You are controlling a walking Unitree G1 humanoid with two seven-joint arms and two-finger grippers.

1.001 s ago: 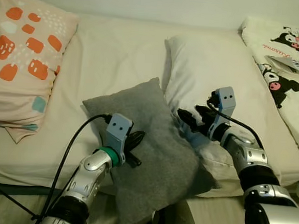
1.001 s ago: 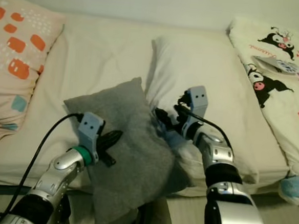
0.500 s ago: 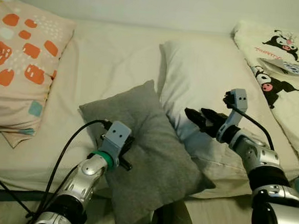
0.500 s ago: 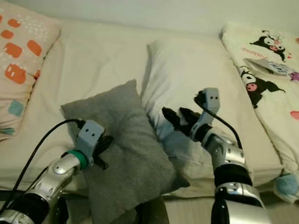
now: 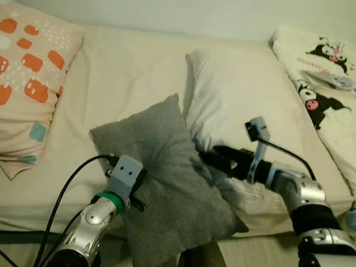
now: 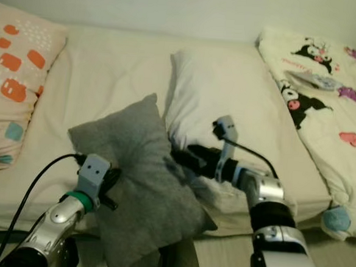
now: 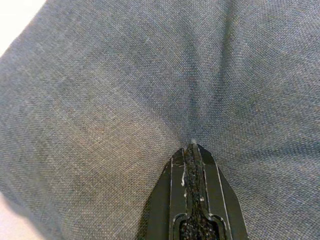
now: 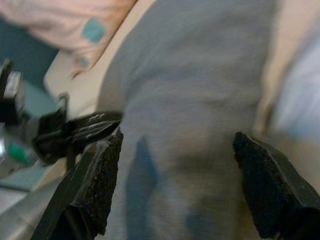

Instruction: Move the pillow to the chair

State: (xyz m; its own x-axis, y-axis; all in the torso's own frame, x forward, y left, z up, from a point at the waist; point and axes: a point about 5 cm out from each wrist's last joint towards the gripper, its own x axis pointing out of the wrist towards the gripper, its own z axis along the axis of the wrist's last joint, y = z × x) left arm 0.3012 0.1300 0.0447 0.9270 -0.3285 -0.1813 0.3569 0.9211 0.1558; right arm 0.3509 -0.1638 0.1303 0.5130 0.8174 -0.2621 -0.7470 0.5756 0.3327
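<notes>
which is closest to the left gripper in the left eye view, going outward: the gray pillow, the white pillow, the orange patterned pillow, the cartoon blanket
1. gray pillow: the left gripper is pressed into its left edge.
2. white pillow: behind the gray one, toward the right.
3. orange patterned pillow: far left of the bed; too close to call against the white pillow.
4. cartoon blanket: far right, clearly farthest.

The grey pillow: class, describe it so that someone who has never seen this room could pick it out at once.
On the cream bed, look at the near edge, in the middle, between the left gripper and the right gripper. The grey pillow leans there against a large white pillow. It alone is plain dark grey; the pillow at far left has orange patches.
</notes>
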